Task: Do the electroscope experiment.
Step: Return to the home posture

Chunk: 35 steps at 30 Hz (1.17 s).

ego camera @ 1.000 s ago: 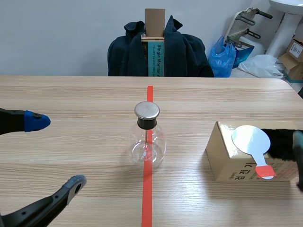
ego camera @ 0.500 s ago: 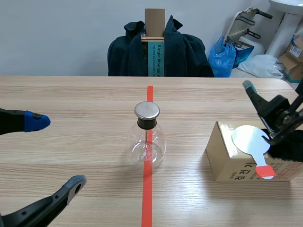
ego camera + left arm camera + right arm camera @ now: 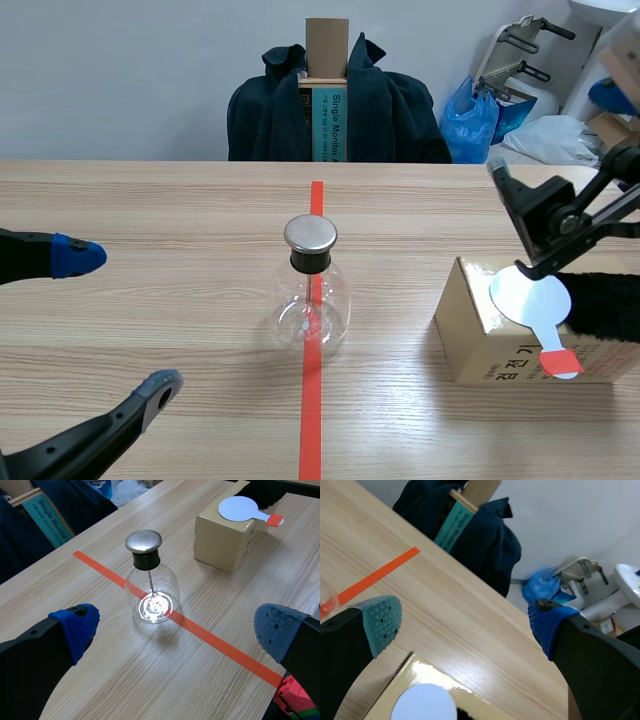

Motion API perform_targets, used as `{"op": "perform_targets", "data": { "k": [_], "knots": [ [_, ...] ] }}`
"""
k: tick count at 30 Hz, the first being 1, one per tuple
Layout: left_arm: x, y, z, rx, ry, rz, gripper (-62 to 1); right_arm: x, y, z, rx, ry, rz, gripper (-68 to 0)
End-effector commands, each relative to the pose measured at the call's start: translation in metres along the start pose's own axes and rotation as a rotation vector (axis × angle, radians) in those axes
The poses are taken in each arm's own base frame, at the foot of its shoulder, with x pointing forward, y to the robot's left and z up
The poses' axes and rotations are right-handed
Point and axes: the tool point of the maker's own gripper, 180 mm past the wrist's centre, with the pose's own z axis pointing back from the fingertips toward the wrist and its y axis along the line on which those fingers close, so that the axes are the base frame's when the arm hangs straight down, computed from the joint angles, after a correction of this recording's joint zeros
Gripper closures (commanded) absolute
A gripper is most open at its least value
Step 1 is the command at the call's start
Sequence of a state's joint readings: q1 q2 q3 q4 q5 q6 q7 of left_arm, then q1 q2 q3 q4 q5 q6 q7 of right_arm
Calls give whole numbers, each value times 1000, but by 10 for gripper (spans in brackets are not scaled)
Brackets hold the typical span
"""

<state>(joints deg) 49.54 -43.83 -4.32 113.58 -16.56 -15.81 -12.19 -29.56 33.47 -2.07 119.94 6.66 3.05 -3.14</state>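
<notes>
Electroscope flask point(image 3: 311, 290) stands on the table point(image 3: 150, 200) astride the red tape point(image 3: 311, 420), my left jaws wide near it. To its right, a cardboard box point(image 3: 480, 345) carries a red-handled disc point(image 3: 528, 297) beside black fur point(image 3: 605, 305), with my right jaws wide above them.

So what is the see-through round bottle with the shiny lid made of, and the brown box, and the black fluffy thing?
The clear round flask looks like glass: transparent, with bright glints. Its silver cap looks like polished metal. The tan box looks like cardboard: plain brown with printed lettering. The black fluffy patch looks like fur or plush; which, I can't tell.
</notes>
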Motion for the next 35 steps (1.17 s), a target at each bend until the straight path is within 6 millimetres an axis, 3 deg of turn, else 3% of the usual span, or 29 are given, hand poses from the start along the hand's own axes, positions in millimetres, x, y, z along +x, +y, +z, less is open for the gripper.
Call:
{"op": "perform_targets", "data": {
  "k": [1,11,19,31,35],
  "knots": [
    [8,-1,-1,2,-32,6,-623,1,0,0,-2,-7,2,-512],
    [8,-1,-1,2,-31,7,-623,-3,3,0,-2,18,-19,-512],
    [8,-1,-1,2,-31,7,-623,-23,4,2,-1,130,-20,-512],
    [8,-1,-1,2,-31,7,-623,-9,4,0,5,48,-25,-519],
    [8,-1,-1,2,-31,7,-623,-6,4,0,4,33,-25,-625]
  ]
}}
